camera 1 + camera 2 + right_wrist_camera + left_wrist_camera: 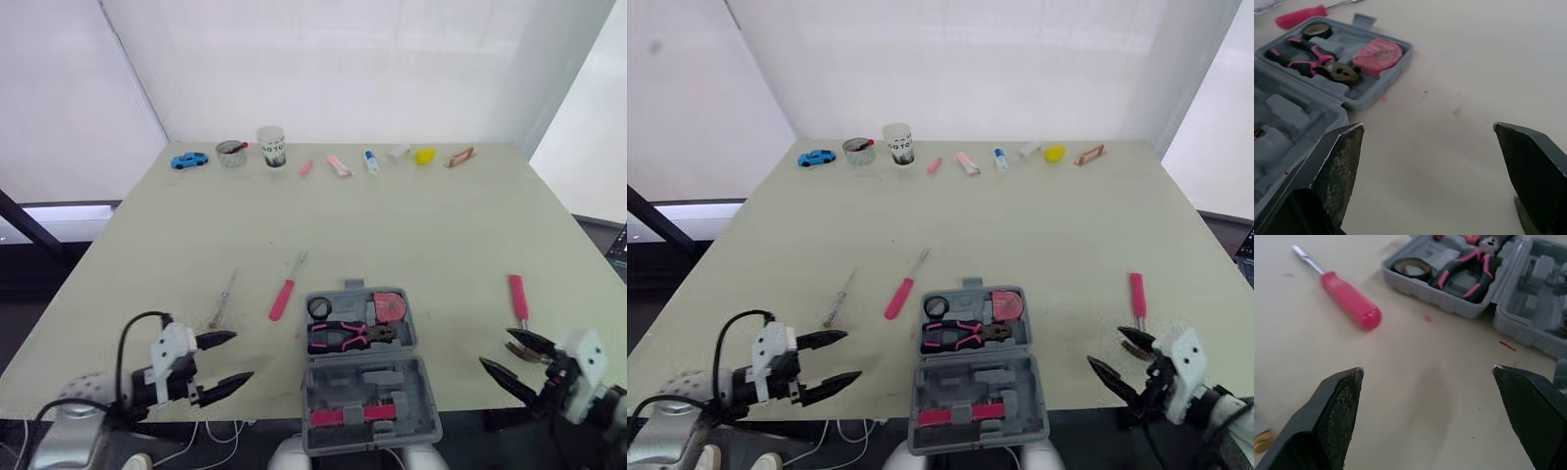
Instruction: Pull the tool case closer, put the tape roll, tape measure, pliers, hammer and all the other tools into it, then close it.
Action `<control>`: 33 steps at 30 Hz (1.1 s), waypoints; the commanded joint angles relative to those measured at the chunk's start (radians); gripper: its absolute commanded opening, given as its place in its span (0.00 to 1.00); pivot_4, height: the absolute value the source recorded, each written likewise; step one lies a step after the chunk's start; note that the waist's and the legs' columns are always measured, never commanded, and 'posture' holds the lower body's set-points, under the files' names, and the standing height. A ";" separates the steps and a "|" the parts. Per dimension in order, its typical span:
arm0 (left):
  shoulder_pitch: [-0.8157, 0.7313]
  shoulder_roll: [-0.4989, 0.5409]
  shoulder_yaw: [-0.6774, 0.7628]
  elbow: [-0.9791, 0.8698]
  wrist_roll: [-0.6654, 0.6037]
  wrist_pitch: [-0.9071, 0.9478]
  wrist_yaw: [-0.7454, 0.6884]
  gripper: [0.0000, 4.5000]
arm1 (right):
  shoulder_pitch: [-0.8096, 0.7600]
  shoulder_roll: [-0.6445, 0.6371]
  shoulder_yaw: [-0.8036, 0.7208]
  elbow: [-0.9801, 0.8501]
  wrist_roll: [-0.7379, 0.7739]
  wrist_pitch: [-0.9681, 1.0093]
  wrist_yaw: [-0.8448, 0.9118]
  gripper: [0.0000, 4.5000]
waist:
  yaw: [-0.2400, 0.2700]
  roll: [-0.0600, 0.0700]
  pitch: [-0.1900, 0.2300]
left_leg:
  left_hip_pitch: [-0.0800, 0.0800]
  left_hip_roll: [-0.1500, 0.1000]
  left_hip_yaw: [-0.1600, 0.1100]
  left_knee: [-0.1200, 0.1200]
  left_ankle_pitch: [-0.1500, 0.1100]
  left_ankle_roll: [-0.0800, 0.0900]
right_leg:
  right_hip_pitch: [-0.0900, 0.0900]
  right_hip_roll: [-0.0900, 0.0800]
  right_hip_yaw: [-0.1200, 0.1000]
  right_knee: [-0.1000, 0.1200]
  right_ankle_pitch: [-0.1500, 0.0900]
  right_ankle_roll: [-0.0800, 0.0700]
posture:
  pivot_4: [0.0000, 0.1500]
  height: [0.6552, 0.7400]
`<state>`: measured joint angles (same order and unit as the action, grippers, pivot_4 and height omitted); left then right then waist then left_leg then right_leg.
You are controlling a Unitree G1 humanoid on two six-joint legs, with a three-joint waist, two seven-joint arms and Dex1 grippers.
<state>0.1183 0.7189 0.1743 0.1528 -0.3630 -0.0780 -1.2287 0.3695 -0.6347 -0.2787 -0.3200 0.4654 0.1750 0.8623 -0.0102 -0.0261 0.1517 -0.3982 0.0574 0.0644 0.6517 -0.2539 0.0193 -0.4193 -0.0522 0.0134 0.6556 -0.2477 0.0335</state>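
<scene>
Open case (362,367), screwdriver (283,297) just left of it. The left gripper (244,355) and right gripper (494,347) gape wide, empty. Best pinch the screwdriver's handle squarely, mid-length.

Looks like a robot test lab, probably: plain pale tabletop (411,225) boxed in by white sheeting (343,59), with random bits like a toy car (189,160) and cup (271,146) lined along the far edge.
</scene>
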 commanded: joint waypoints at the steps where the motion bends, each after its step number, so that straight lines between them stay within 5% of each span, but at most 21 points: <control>1: -0.055 0.005 -0.032 0.045 0.016 -0.037 -0.038 0.83 | -0.059 -0.051 0.043 0.032 -0.025 -0.011 0.069 0.94 | 0.000 0.000 0.000 | 0.000 0.000 0.000 0.001 0.000 0.000 | 0.000 0.000 0.000 0.001 0.000 0.000 | 1.00 1.00; 8: -0.121 -0.004 -0.120 0.123 0.058 -0.033 -0.082 0.08 | -0.202 -0.094 0.193 0.161 -0.109 -0.031 0.170 0.26 | -0.003 -0.001 0.001 | 0.001 0.000 -0.002 0.001 0.000 0.000 | 0.002 0.002 0.000 0.001 0.000 0.000 | 1.00 1.00; 10: -0.148 -0.012 -0.143 0.141 0.067 -0.047 -0.093 0.00 | -0.242 -0.088 0.227 0.194 -0.130 -0.049 0.184 0.02 | -0.001 -0.001 0.001 | 0.001 0.000 -0.002 0.002 0.000 0.000 | 0.002 0.002 0.000 0.002 0.000 0.000 | 1.00 1.00; 33: -0.317 -0.065 -0.300 0.337 0.189 -0.117 -0.142 0.00 | -0.527 -0.019 0.479 0.559 -0.376 -0.268 0.246 0.02 | -0.001 -0.001 0.001 | 0.006 0.000 -0.003 0.004 0.000 0.000 | 0.006 0.003 0.000 0.006 0.003 0.004 | 1.00 1.00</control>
<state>-0.2091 0.6626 -0.1080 0.4826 -0.1890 -0.1900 -1.3757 -0.1480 -0.6616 0.1811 0.2354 0.1021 -0.0753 1.1062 -0.0117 -0.0275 0.1525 -0.3921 0.0573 0.0615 0.6561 -0.2535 0.0196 -0.4127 -0.0489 0.0136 0.6613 -0.2450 0.0375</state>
